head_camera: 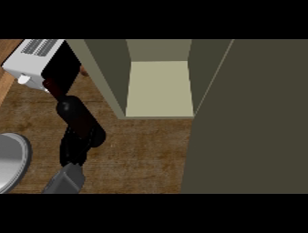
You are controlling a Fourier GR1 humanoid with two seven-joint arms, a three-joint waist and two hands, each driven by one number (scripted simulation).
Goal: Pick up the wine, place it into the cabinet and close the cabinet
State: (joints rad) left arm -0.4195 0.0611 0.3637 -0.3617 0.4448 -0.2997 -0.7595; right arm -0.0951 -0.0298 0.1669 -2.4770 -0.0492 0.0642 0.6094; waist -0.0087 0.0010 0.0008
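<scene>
Head view: brown wood-grain counter (143, 154) seen from steeply above. At twelve o'clock, open olive-green cabinet (110, 77) with pale cream interior shelf (160, 88), nothing visible inside. Tall olive cabinet door (258, 118) swung wide, filling the three o'clock side. At eleven o'clock, white boxy toaster (32, 57) with a round knob. At eight o'clock, rim of a large grey round basin (2, 159).

Left hand (76, 145), black, on a grey forearm rising from seven o'clock, fingers curled round the dark, almost black wine bottle (73, 107); bottle angled up toward eleven o'clock, neck end near the toaster, just left of the cabinet's side wall. Whether lifted or touching the counter: cannot tell. Right hand: not visible.

Likely step: carrying the wine to the cabinet. Next move calls for swinging the bottle rightward past the wall edge, onto the shelf, then releasing and pushing the door shut.
</scene>
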